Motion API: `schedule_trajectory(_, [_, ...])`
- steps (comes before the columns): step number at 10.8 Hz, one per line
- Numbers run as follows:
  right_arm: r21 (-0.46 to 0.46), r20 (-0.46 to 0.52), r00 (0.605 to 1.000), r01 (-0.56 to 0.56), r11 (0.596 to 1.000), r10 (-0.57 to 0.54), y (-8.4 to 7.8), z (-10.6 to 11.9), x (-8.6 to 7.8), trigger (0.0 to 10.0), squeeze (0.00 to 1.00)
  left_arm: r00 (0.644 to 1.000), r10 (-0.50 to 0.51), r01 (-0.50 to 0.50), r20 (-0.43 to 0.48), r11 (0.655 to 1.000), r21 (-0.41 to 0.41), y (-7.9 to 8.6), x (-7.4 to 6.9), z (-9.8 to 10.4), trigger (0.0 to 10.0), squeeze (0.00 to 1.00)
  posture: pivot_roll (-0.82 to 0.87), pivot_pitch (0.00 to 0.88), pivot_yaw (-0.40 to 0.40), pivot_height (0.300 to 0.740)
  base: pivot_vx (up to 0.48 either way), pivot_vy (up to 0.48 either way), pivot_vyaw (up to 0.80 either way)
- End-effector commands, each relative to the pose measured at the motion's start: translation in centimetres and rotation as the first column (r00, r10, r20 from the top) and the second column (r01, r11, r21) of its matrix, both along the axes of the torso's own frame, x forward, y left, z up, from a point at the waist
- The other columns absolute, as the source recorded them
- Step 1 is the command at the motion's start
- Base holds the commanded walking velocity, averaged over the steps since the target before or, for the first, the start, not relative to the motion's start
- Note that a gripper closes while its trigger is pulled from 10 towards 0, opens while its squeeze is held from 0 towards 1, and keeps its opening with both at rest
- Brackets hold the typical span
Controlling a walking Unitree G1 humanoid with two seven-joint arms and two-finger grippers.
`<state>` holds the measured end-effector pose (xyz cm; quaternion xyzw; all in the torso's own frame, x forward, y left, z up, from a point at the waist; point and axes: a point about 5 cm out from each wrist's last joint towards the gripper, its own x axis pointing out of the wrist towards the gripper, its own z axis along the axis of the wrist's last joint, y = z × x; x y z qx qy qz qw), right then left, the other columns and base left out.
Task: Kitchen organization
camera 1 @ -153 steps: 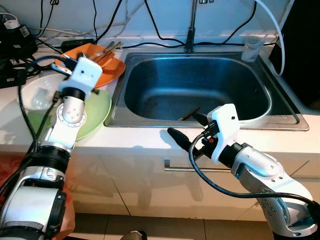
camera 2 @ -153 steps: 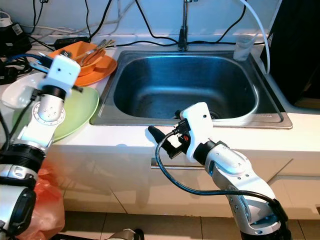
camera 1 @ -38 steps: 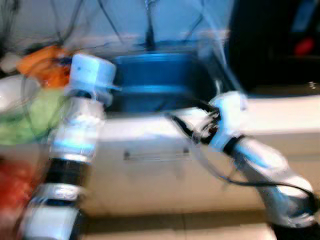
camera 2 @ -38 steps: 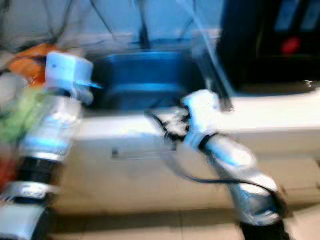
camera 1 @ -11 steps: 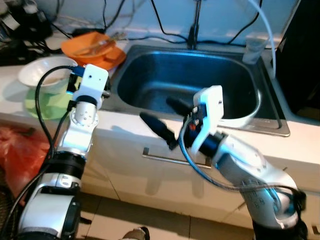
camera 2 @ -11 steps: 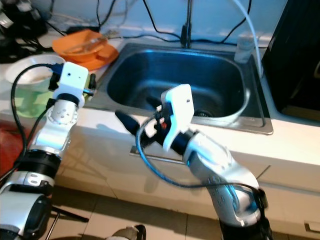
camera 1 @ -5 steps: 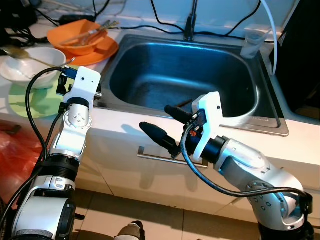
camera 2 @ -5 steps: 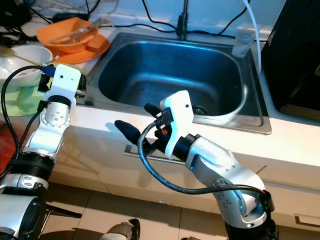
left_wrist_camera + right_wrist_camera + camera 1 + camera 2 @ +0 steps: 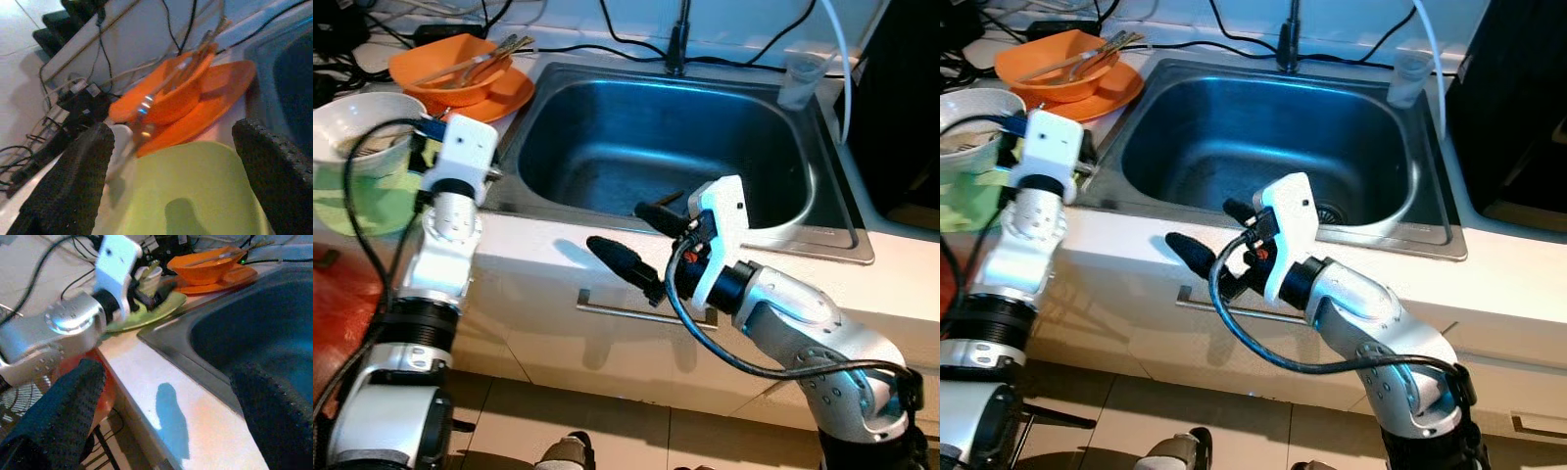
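Left eye view shows the job close to its beginning, as I judge it: nothing is held and the dishes lie unsorted on the counter left of the sink (image 9: 822, 220). The left gripper (image 9: 171, 161) hangs above the green plate (image 9: 347, 206), and its fingers stand wide apart with nothing between them. The right gripper (image 9: 641, 245) is over the near edge of the counter (image 9: 548, 255), in front of the sink, and its two fingers are also spread and empty.

The things to organize are at the far left. An orange bowl (image 9: 440, 64) sits on an orange plate (image 9: 504, 93), and some chopsticks or similar utensils (image 9: 499, 49) rest in the bowl; I cannot tell exactly what they are. Nearer, a white bowl (image 9: 357, 122) stands on the green plate. All of this is left to do: picking up each dish and putting it in its place, maybe into the sink, but the pictures do not say where.

The counter is pale and smooth, and the steel basin looks dry, with a thin brown stick-like thing lying in it. A tap (image 9: 677, 44) rises at the far side, with black cables (image 9: 626, 49) along the wall behind. A clear cup (image 9: 798, 83) stands at the far right corner of the sink. Below the counter are pale cabinet fronts with a metal handle (image 9: 617, 308), and a tiled floor (image 9: 607, 436).
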<state>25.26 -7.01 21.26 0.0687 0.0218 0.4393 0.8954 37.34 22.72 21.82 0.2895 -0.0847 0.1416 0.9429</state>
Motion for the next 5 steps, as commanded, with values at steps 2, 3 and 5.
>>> schedule_trajectory(2, [0.003, 0.011, 1.0, -0.001, 1.0, 0.001, 0.16, -0.04, 0.15, 10.0, 0.0, 0.999, 0.026, -0.028, 0.04, 0.999, 0.034, 0.4, -0.03, 1.89, 10.0, 0.0, 0.08, 0.124, 0.0, 0.74, 0.0, 0.0, 0.0])
schedule_trajectory(3, [0.005, 0.015, 1.0, 0.002, 1.0, -0.002, 0.18, -0.03, 0.24, 10.0, 0.0, 0.999, 0.027, -0.028, 0.031, 0.999, 0.036, 0.65, -0.06, 1.83, 10.0, 0.0, 0.09, 0.121, 0.004, 0.74, 0.0, 0.0, 0.0])
schedule_trajectory(5, [0.009, 0.024, 1.0, 0.011, 1.0, -0.011, 0.15, 0.02, 0.45, 10.0, 0.0, 0.999, 0.031, -0.032, 0.01, 0.999, 0.043, 1.1, 0.08, 1.63, 10.0, 0.0, 0.09, 0.122, 0.006, 0.74, 0.0, 0.0, 0.0])
